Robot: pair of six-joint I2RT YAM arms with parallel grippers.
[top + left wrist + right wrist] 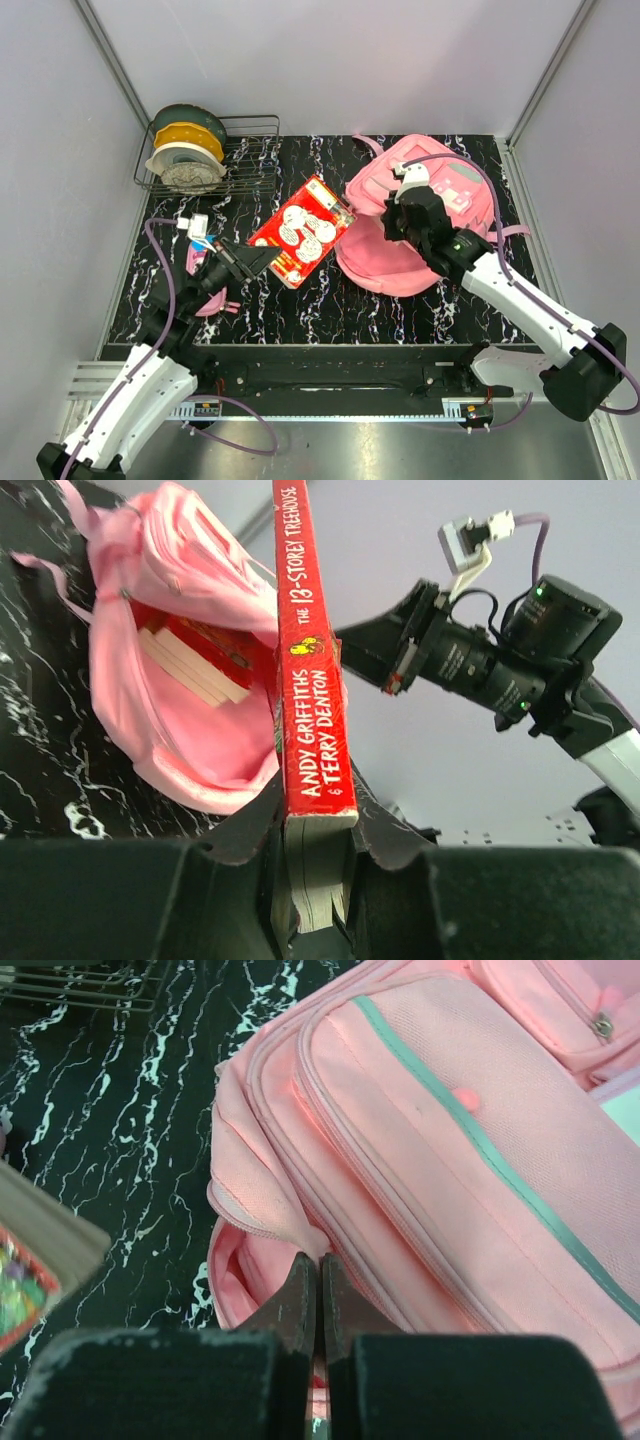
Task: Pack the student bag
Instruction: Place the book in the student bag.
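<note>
The student bag (375,185), a large pink backpack, lies at the right of the black marble mat with its mouth open towards the left. My right gripper (392,222) is shut on the upper lip of that mouth (290,1230), pinching the fabric. My left gripper (262,262) is shut on a red paperback (305,230) held just left of the bag. In the left wrist view the book (310,630) stands spine up between the fingers (250,825), pointing at the bag's open mouth (200,740). Another red book (190,660) lies inside.
A wire rack (255,150) with plates and bowls (186,150) stands at the back left. A small pink item (210,303) lies partly under my left arm. Grey walls close in the mat on three sides.
</note>
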